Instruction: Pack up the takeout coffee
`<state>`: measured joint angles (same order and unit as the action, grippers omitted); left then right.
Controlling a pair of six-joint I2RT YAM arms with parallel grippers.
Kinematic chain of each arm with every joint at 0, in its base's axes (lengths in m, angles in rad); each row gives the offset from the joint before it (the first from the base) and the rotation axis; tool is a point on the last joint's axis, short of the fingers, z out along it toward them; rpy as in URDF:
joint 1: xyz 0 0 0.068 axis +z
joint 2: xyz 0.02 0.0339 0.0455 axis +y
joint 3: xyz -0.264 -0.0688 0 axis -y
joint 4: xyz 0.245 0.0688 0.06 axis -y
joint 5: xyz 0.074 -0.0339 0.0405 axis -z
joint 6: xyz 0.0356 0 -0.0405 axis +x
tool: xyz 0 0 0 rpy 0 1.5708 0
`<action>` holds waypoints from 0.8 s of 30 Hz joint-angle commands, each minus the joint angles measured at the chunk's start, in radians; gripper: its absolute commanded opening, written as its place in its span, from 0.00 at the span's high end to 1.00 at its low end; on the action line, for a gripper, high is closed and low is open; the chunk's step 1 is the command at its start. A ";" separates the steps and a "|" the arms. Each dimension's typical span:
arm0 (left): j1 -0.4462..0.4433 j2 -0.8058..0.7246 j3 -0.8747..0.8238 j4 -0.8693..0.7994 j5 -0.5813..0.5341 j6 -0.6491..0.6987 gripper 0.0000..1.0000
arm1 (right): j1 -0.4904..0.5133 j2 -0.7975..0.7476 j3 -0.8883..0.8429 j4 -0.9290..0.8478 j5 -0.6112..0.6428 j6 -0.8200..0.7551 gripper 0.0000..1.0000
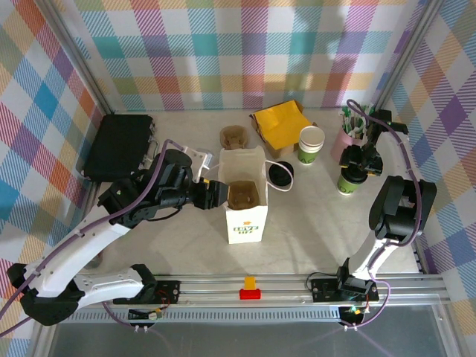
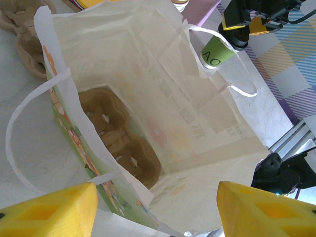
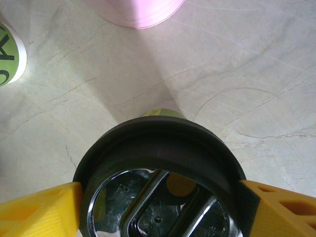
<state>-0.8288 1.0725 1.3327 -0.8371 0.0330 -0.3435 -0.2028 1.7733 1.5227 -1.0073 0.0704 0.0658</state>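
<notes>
From above, the takeout coffee (image 1: 348, 182) stands upright on the counter (image 1: 312, 230), well to the right of the paper bag (image 1: 247, 212). The right gripper (image 1: 362, 158) hangs directly over it. The left gripper (image 1: 212, 192) sits at the bag's left rim. A lidless cup (image 1: 311, 143) stands beyond the bag's right side, apart from the coffee.

The left wrist view looks down into the bag's open mouth. That arm's fingers (image 2: 49, 212) are spread wide on either side of the near rim and pinch nothing. It shows plainly what the overhead view only hints at: a cardboard carrier (image 2: 118, 138) on the bag's floor, its wells empty.

The right wrist view gives the contact that the arm hides from above. The black lid (image 3: 158, 143) sits between that arm's fingers (image 3: 281, 207), which are spread wide and meet its rim on both sides. Whether they press on it I cannot tell.

The cup is probably light and thin-walled, so it would crush easily, and a pressed-on lid may pop off if it is lifted by the lid alone. The stiff band just under the lid looks the safer hold, with the cup kept upright.
</notes>
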 commanded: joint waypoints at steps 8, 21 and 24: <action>0.011 0.017 0.000 -0.003 -0.002 -0.002 0.36 | 0.018 -0.021 0.017 -0.049 -0.037 -0.006 0.18; 0.011 0.020 -0.002 -0.005 0.000 -0.012 0.36 | 0.018 -0.068 -0.007 -0.066 -0.018 -0.015 0.11; 0.010 0.020 -0.003 -0.005 -0.001 -0.014 0.36 | 0.018 -0.076 -0.011 -0.065 -0.021 -0.018 0.11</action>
<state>-0.8288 1.0916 1.3323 -0.8375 0.0334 -0.3477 -0.1894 1.7332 1.5227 -1.0420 0.0601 0.0628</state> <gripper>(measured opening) 0.639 0.888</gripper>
